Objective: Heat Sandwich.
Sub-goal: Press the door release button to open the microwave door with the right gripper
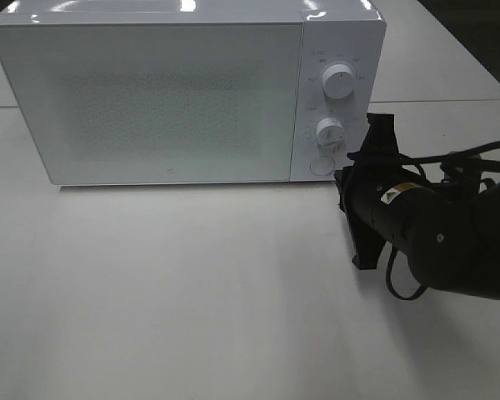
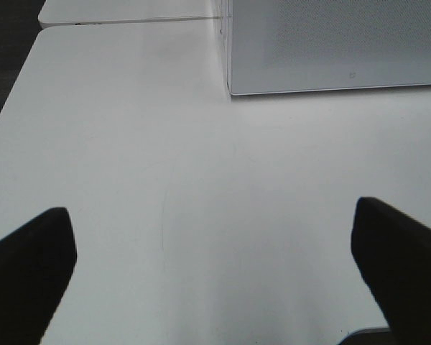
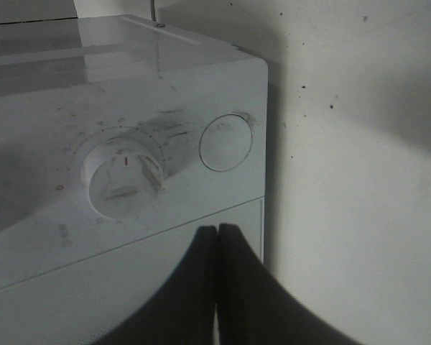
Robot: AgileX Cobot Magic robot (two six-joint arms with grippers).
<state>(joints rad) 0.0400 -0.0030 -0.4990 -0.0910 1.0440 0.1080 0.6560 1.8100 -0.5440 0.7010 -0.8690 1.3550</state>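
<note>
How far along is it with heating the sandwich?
The microwave door is shut and no sandwich is in sight, so loading can't be confirmed. In hand: the shut right gripper sits by the lower knob and round button. The left gripper hangs open. Left: start the heating.

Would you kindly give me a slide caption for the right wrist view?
Shut right hand faces the white microwave, close to its dial and round button.

robot lab, likely: white microwave (image 1: 175, 100) on plain white tables (image 1: 192, 317) pushed together, black robot arm (image 1: 450, 242) beside.
</note>
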